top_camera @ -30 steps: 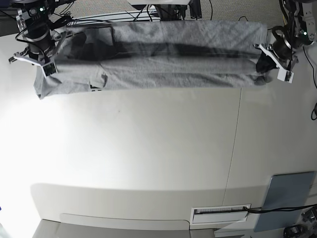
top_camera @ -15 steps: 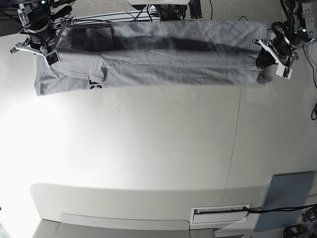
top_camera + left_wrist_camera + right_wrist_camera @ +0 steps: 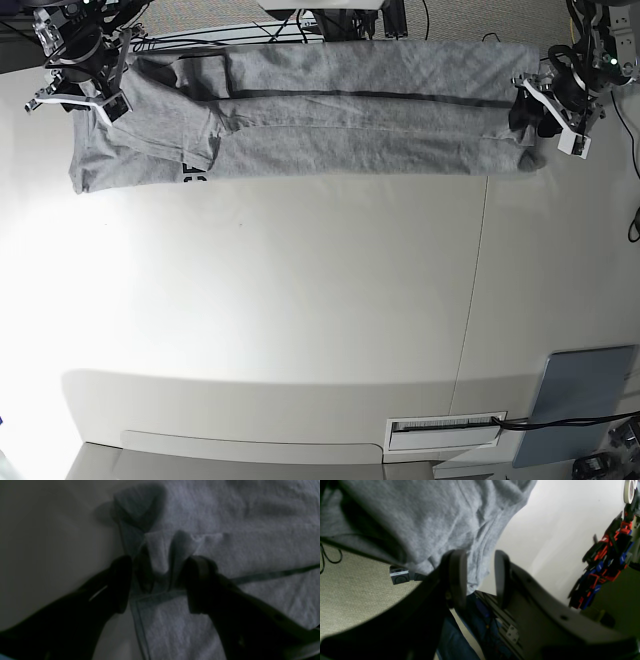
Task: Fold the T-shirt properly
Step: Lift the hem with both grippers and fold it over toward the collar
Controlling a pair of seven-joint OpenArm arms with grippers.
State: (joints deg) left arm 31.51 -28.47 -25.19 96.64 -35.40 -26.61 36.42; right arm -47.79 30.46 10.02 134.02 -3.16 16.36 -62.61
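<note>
T-shirt [image 3: 330,110] lies folded into a long band along the far edge of the table [image 3: 300,300].

Left gripper [image 3: 156,585] at the band's right end: jaws spread wide, a bunched fold of cloth standing loose between them. Right gripper [image 3: 476,578] at the left end: jaws partly apart, cloth edge against one finger [image 3: 457,577]; whether it is pinched I cannot tell.

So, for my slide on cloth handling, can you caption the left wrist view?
Left gripper with jaws spread around a bunched fold at the hem of the grey T-shirt, lying on the table.
</note>
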